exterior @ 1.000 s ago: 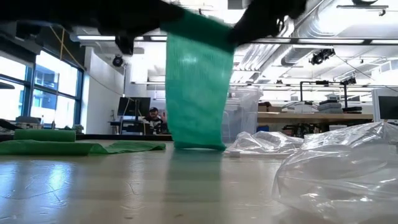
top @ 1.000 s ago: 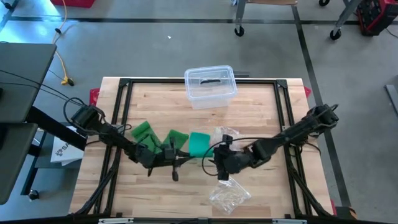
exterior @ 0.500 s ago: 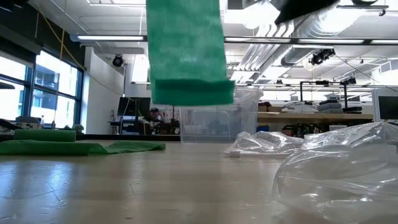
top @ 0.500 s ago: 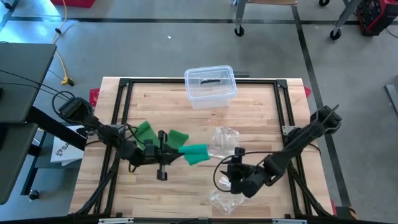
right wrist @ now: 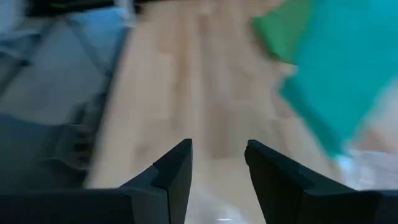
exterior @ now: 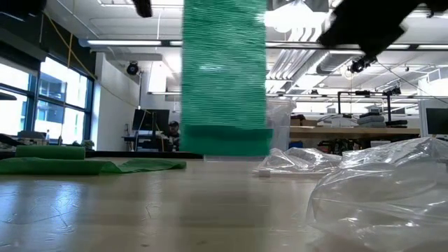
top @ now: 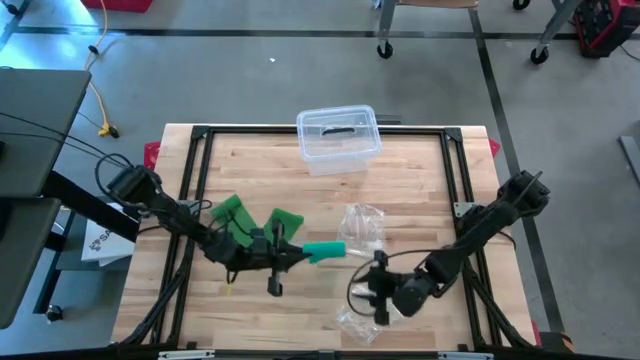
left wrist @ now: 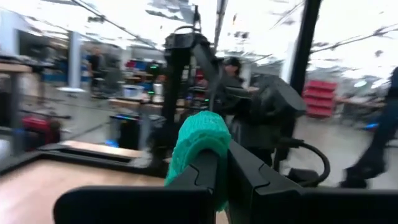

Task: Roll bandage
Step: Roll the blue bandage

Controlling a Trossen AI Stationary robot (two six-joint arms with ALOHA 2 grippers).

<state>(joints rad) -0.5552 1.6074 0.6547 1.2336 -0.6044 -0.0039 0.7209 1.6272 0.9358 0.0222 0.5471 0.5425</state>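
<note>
Green bandage [top: 322, 250] pinched btwn closed fingers of left gripper [top: 296, 254], its free end hanging past the tips, off the table. Right gripper [top: 379, 290] fingers apart, nothing btwn them, near plastic bag [top: 362, 322].

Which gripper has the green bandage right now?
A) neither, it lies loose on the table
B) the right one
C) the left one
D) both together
C: the left gripper has its jaws shut on the green bandage, while the right gripper stands open and empty.
</note>
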